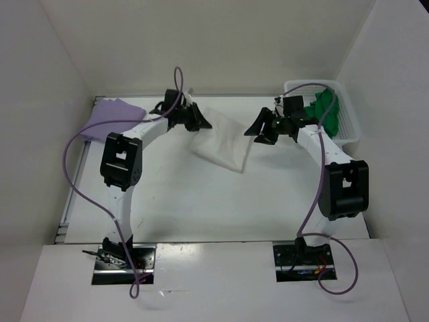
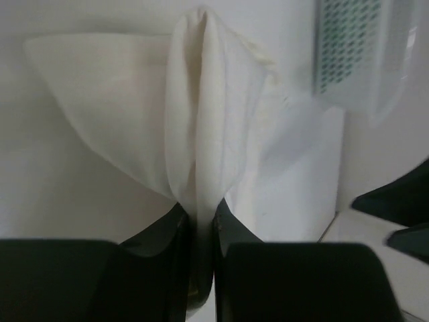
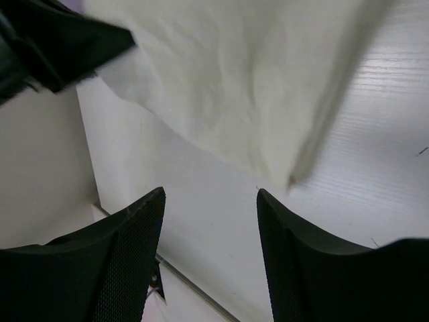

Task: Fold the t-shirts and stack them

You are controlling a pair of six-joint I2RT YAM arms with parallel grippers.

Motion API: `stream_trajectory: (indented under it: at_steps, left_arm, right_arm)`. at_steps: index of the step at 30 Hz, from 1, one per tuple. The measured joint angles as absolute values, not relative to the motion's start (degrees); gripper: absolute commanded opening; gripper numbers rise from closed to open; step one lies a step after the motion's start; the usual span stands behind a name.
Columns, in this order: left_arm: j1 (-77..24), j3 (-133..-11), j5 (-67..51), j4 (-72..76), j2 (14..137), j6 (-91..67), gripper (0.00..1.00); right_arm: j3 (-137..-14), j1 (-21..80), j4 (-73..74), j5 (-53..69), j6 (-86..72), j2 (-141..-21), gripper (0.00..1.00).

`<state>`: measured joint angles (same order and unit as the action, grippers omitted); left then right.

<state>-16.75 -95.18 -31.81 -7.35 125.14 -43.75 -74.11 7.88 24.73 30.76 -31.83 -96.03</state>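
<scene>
Left wrist, left claw (image 2: 199, 213) pinching cream t-shirt (image 2: 221, 100)

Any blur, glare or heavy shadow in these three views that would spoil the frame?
Top external: even soft light, no glare, faint shadows. Left wrist: the cream white t-shirt pinched in the left gripper is fairly sharp; the mesh basket behind is blurred. Right wrist: the shirt looks slightly smeared; the open right gripper is dark and sharp.

Centre: cream t-shirt (image 1: 221, 144), one edge lifted, pleated — lavender t-shirt (image 1: 110, 117) flat far left — green t-shirt (image 1: 325, 107) bunched in basket (image 1: 352, 134).
</scene>
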Motion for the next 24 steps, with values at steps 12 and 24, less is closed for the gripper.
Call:
stream_trajectory:
  at_steps: [12,24]
  left_arm:
    - [10.3,-95.2,-26.8,-3.0,113.8,-47.1,0.72]
    - [26.6,-51.4,-9.0,2.1,82.6,-61.8,1.0]
  right_arm:
    - [-73.6,6.4,25.3,34.6,-31.4,-96.0,0.64]
    - [-73.6,6.4,25.7,34.3,-31.1,-97.9,0.59]
